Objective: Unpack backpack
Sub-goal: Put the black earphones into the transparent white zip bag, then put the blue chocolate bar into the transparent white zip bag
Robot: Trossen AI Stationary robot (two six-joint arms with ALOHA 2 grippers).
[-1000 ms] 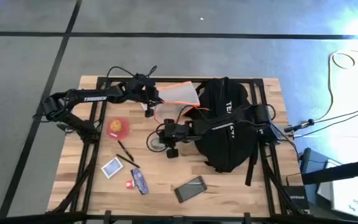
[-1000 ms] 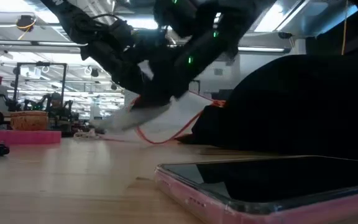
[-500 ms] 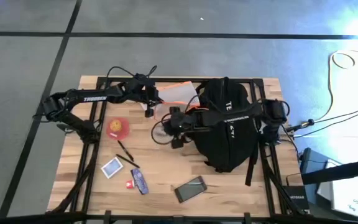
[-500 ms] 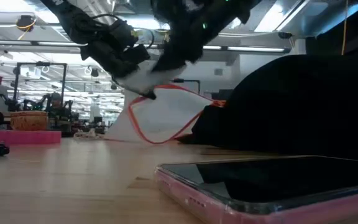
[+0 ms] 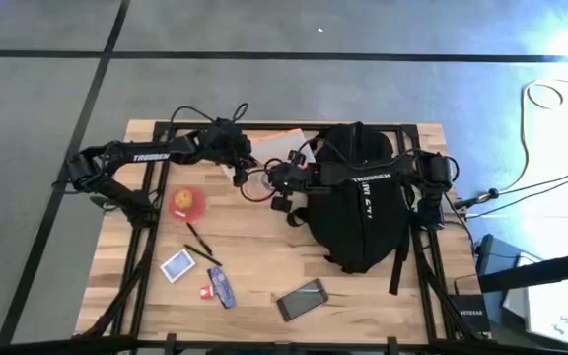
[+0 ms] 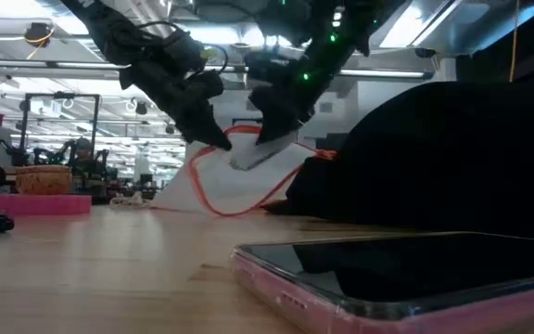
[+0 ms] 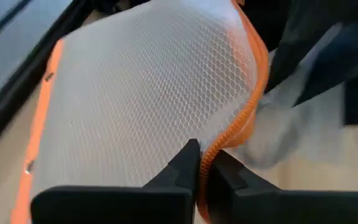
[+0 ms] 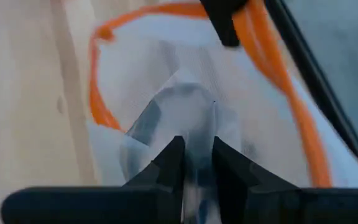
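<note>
The black backpack (image 5: 363, 207) lies on the right half of the table and fills the right of the low view as the backpack (image 6: 452, 158). Beside its left side a white mesh pouch (image 5: 282, 148) with orange trim rests on the wood, one edge raised. My left gripper (image 5: 239, 166) is shut on that edge. My right gripper (image 5: 267, 183) reaches across the backpack to the pouch's near side, shut on a pale see-through piece (image 8: 185, 118) that also shows in the low view as the pale piece (image 6: 253, 153). My left gripper pinches the pouch's orange-trimmed edge (image 7: 229, 134) between its two fingers, coming from the table's left. That edge is held up off the table while the pouch's lower part (image 6: 193, 199) stays on the wood, the mesh (image 7: 142, 93) stretched out beyond the fingers. My right gripper pinches the pale see-through piece (image 8: 194, 134) between its two fingers, coming from the table's right and slanting down. The piece is clear of the table, just in front of the pouch's orange trim (image 8: 98, 93). Which part of it the fingers have is hidden by them.
On the left half of the table lie a red-and-yellow item on a pink dish (image 5: 187, 202), a pen (image 5: 200, 242), a small card box (image 5: 178, 264), a blue object (image 5: 222, 288) and a phone in a pink case (image 5: 302, 299). The phone (image 6: 406, 278) lies close to the low camera.
My right gripper has carried the pale piece up from near the table top and toward the far edge, to the pouch's raised edge. My left gripper has kept the pouch's edge up; the mesh now hangs more spread out below it.
</note>
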